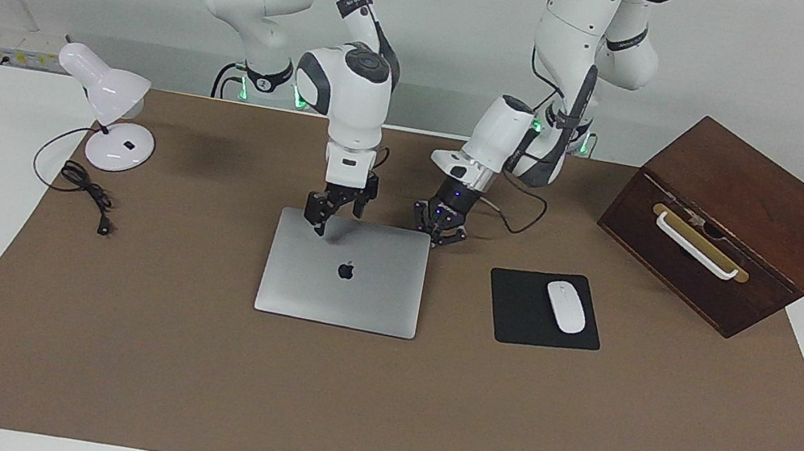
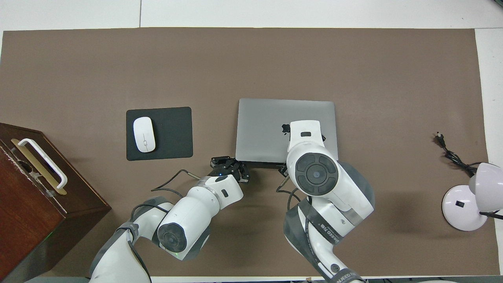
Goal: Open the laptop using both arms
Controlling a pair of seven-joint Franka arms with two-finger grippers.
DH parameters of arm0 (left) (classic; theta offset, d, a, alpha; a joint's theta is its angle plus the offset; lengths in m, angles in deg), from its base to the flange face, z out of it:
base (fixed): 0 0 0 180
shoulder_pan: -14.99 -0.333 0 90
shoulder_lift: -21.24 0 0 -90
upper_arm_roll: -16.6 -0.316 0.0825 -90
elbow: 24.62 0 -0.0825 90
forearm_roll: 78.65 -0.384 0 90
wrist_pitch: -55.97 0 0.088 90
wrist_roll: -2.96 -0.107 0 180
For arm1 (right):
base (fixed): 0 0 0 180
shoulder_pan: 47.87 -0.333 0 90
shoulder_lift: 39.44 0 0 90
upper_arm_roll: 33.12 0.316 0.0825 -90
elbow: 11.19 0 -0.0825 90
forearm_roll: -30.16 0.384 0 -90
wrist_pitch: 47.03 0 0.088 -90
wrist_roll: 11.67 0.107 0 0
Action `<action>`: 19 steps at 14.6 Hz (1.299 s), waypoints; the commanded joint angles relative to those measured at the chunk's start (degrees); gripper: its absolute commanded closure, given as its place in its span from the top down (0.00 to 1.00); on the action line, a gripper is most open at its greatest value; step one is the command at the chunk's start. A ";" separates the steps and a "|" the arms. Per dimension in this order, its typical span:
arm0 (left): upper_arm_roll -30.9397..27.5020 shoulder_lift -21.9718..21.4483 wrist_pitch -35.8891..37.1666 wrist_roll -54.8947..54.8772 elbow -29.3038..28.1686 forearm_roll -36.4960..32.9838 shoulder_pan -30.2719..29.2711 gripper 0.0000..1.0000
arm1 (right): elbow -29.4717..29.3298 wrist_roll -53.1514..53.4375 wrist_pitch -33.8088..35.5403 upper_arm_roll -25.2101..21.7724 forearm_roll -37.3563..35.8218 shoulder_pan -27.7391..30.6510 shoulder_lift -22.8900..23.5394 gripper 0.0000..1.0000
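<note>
Crowding the robot-side edge of the partly open silver-grey metal laptop (image 1: pixel 343 273): open right gripper (image 1: pixel 337 211) and shut left gripper (image 1: pixel 439 229). Flanking it toward the left arm's end: black square mouse pad (image 1: pixel 518 310). Lying bare elsewhere around it: brown table mat (image 1: pixel 371 408).

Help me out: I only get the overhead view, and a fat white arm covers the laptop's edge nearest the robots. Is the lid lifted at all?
Observer: Yes. In the facing view the laptop's lid is partly raised.
Operator: And the hand hidden under that arm?
Observer: The right gripper hangs over the laptop's edge nearer the robots, fingers spread open.
Operator: Is the other one gripping something?
Observer: The left gripper is shut on nothing, low beside the laptop's corner toward the left arm's end. I cannot tell whether it touches.
</note>
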 commanded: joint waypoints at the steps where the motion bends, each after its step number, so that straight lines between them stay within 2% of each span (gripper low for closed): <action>1: -0.11 3.15 -0.91 -1.38 1.42 0.24 -0.25 0.00 | 1.47 -1.19 0.52 0.33 -0.40 0.46 -0.65 1.00; 12: -0.11 3.15 -0.91 -1.47 1.42 0.15 -0.25 0.00 | 2.44 -2.51 0.17 0.41 3.21 0.46 0.14 1.00; 19: -0.11 3.06 -0.91 -1.47 1.42 0.24 -0.25 0.00 | 2.53 -2.24 -6.50 0.41 3.12 0.20 1.98 1.00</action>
